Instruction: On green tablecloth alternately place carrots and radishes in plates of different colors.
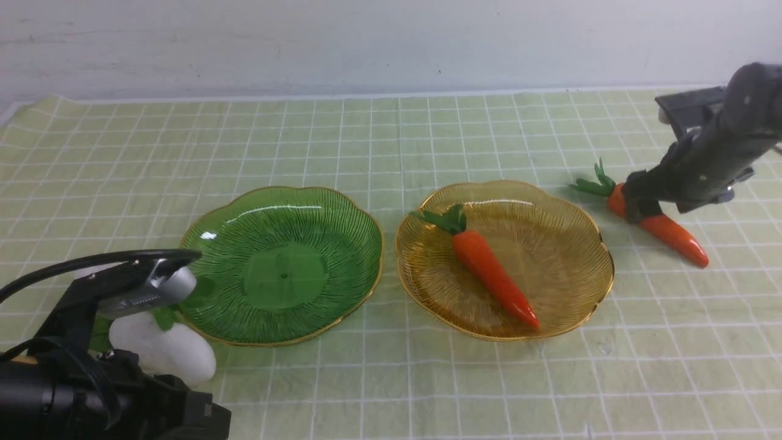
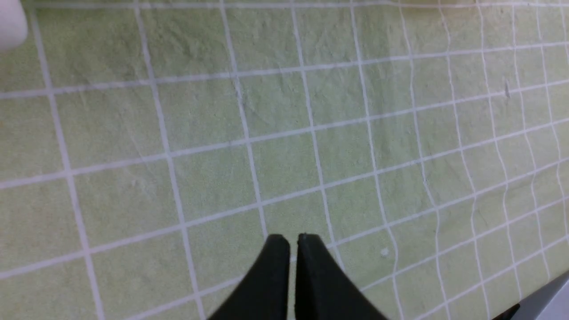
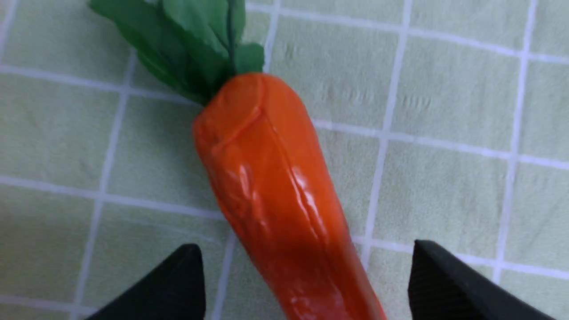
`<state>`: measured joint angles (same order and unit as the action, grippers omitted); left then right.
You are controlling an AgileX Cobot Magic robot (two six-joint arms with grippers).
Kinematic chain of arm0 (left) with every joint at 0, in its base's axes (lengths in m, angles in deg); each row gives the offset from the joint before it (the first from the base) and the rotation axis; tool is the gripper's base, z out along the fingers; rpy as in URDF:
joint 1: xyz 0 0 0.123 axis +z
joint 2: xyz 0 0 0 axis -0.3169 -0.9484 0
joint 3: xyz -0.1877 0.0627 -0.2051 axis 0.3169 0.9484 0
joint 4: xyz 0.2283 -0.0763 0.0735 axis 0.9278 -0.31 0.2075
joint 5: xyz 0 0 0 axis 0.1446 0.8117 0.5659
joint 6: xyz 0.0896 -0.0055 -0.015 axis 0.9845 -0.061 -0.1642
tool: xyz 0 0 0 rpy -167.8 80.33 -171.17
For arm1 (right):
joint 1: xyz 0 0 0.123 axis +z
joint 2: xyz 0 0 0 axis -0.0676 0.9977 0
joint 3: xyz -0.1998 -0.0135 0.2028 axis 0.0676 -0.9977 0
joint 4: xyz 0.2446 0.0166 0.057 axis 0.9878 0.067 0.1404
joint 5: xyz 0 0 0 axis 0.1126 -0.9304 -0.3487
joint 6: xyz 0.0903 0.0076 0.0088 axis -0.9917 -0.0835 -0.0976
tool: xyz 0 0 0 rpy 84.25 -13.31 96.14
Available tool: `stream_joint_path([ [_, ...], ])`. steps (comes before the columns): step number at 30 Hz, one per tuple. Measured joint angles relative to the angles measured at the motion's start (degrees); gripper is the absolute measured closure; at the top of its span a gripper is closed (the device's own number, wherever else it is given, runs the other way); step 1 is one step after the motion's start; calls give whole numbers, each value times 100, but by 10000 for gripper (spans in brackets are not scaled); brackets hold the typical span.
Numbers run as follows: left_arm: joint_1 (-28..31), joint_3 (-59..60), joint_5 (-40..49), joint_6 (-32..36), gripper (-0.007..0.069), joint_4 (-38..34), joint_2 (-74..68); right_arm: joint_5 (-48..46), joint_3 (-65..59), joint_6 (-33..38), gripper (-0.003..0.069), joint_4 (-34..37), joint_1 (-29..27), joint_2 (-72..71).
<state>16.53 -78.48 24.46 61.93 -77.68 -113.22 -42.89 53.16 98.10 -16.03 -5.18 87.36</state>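
Note:
One orange carrot (image 1: 492,275) lies in the amber plate (image 1: 550,244). The dark green plate (image 1: 281,263) to its left holds nothing. A second carrot (image 1: 672,235) lies on the green tablecloth (image 1: 391,140) right of the amber plate. My right gripper (image 1: 638,208) is down over it, open. In the right wrist view that gripper (image 3: 306,245) has one finger on each side of the carrot (image 3: 271,186), neither touching it. A white radish (image 1: 165,348) lies by the green plate's near left rim, partly behind my left arm. My left gripper (image 2: 293,238) is shut and empty over bare cloth.
The wall runs along the table's far edge. My left arm's black body (image 1: 73,391) fills the near left corner. A white shape (image 2: 11,22), probably a radish, shows at the corner of the left wrist view.

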Motion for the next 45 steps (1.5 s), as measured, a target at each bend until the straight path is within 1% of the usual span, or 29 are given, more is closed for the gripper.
stream_joint_path([
  [3, 0, 0, 0, 0, 618, 0, 0, 44, 0, 3, 154, -34, 0, 149],
  [6, 0, 0, 0, 0, 618, 0, 0, 74, 7, 3, 243, -108, 0, 157],
  [7, 0, 0, 0, 0, 618, 0, 0, 74, 8, 3, 243, -108, 0, 157],
  [8, 0, 0, 0, 0, 618, 0, 0, -36, 76, -6, 308, -193, 0, 164],
  [10, 0, 0, 0, 0, 618, 0, 0, -437, 260, -74, 412, -341, 0, 175],
  [11, 0, 0, 0, 0, 618, 0, 0, -686, 418, -95, 427, -379, 0, 175],
  [14, 0, 0, 0, 0, 618, 0, 0, -1724, 1049, -116, 424, -412, 0, 146],
  [16, 0, 0, 0, 0, 618, 0, 0, -2306, 1579, -148, 424, -213, 0, 103],
  [18, 0, 0, 0, 0, 618, 0, 0, -2426, 1985, -281, 424, 306, 0, 22],
  [23, 0, 0, 0, 0, 618, 5, 0, -2476, 2124, -519, 424, 1637, 59, -107],
  [25, 0, 0, 0, 0, 618, 5, 0, -2487, 2069, -545, 424, 1992, 171, -107],
  [27, 0, 0, 0, 0, 618, 5, 0, -2487, 1954, -551, 424, 2126, 332, -107],
  [30, 0, 0, 0, 0, 618, 5, 0, -2487, 1679, -558, 424, 2080, 648, -107],
  [31, 0, 0, 0, 0, 618, 5, 0, -2487, 1650, -558, 424, 2060, 677, -107],
  [32, 0, 0, 0, 0, 618, 5, 0, -2487, 1384, -563, 424, 1825, 946, -107],
  [36, 0, 0, 0, 0, 618, 5, 0, -2487, 909, -548, 424, 1259, 1444, -107],
  [37, 0, 0, 0, 0, 618, 5, 0, -2487, 892, -548, 424, 1230, 1468, -107],
  [38, 0, 0, 0, 0, 615, 5, 0, -2492, 794, -511, 412, 1004, 1644, -107],
  [39, 0, 0, 0, 0, 612, 5, 0, -2498, 780, -503, 401, 900, 1702, -107],
  [41, 0, 0, 0, 0, 610, 5, 0, -2488, 775, -503, 330, 678, 1872, -107],
  [42, 0, 0, 0, 0, 610, 5, 0, -2488, 775, -503, 312, 634, 1894, -107],
  [43, 0, 0, 0, 0, 607, 5, 0, -2488, 773, -589, 241, 463, 1959, -107],
  [45, 0, 0, 0, 0, 597, 5, 0, -2488, 761, -745, 166, 278, 1998, -107],
])
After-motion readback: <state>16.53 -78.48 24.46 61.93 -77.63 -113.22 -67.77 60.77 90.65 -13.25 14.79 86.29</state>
